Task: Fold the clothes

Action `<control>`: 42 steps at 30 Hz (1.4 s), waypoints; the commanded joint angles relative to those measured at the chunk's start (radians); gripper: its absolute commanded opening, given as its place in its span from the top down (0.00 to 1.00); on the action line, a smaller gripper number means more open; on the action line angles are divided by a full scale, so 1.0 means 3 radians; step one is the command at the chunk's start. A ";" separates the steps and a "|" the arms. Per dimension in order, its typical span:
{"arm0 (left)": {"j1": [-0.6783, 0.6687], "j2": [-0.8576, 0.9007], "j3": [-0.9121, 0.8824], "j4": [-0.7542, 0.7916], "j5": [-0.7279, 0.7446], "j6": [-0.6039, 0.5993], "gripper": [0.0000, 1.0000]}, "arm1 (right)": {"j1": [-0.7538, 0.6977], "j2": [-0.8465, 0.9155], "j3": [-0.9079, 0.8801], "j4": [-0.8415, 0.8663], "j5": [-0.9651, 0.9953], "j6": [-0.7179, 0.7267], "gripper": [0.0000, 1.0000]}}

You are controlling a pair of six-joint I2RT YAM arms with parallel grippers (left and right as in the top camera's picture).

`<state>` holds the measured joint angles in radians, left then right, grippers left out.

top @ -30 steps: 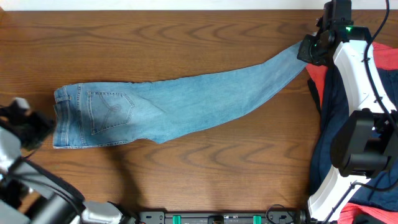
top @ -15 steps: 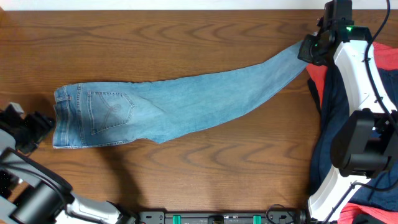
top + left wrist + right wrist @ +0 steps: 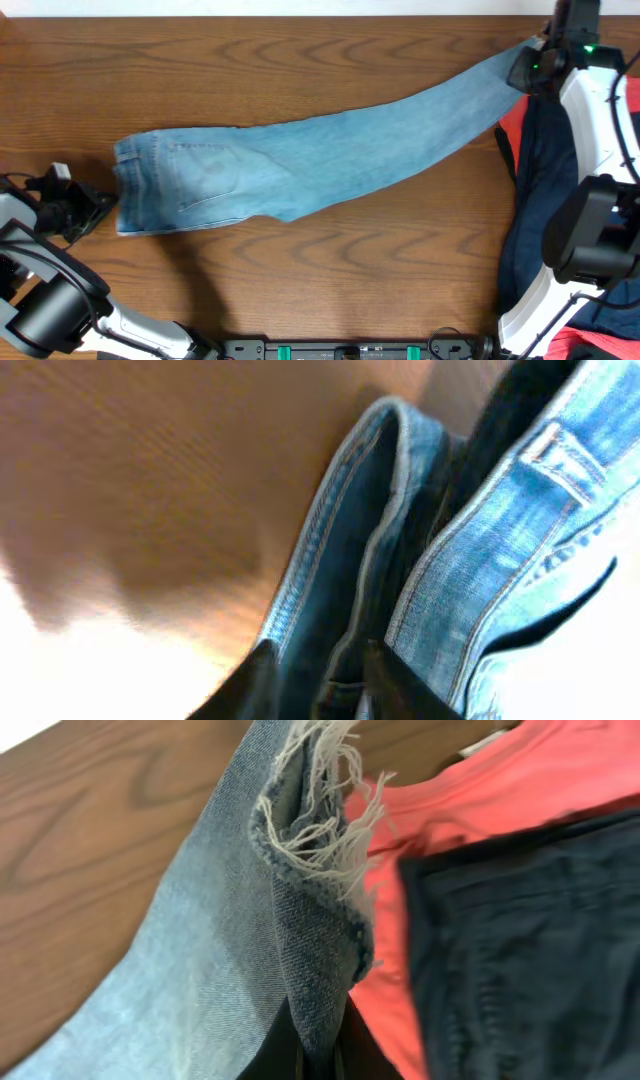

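Overhead: left claw opens beside jeans waistband, right claw clamps the hem (frayed).

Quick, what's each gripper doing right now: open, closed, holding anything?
Left gripper: opening, holding nothing, beside the jeans waistband.
Right gripper: closed on the jeans, fingers pinching the frayed leg hem.

Overhead straight down on table; wrist views close, oblique, each sharing jeans with overhead.

Robot lab bench: wooden table flanked by mounted arms
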<state>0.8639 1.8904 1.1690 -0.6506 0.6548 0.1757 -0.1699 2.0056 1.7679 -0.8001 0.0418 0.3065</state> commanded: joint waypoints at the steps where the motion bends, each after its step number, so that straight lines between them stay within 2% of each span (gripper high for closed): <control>1: -0.0037 0.0008 0.0017 0.0128 0.0263 0.0023 0.55 | -0.0079 0.0010 0.0017 0.0031 0.0102 -0.0008 0.99; 6: -0.0097 0.0008 0.0017 0.0570 0.0562 0.0039 0.41 | -0.0106 0.0010 0.0015 0.0113 0.0095 -0.0042 0.99; 15: -0.0516 0.0008 0.0017 0.0651 0.0528 0.0547 0.30 | -0.0098 0.0010 0.0015 0.0135 -0.0117 -0.0043 0.99; 20: -0.0657 0.0011 0.0017 0.0896 0.0273 0.0561 0.25 | -0.0097 0.0010 0.0015 0.0095 -0.0148 -0.0055 0.99; 38: -0.0847 0.0348 0.0017 0.1663 0.0500 0.0515 0.25 | 0.0051 0.0010 0.0015 0.0027 -0.0291 -0.0053 0.99; 39: -0.0847 0.0348 0.0017 0.1701 0.0500 0.0482 0.27 | 0.0053 0.0010 0.0015 0.0023 -0.0291 -0.0055 0.99; 42: -0.0847 0.0348 0.0017 0.1769 0.0621 0.0445 0.43 | 0.0064 0.0010 0.0015 0.0010 -0.0291 -0.0053 0.99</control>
<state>0.6132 1.9957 1.1690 -0.1318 0.7944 0.3134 -0.1627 2.0056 1.7679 -0.7898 -0.0319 0.3023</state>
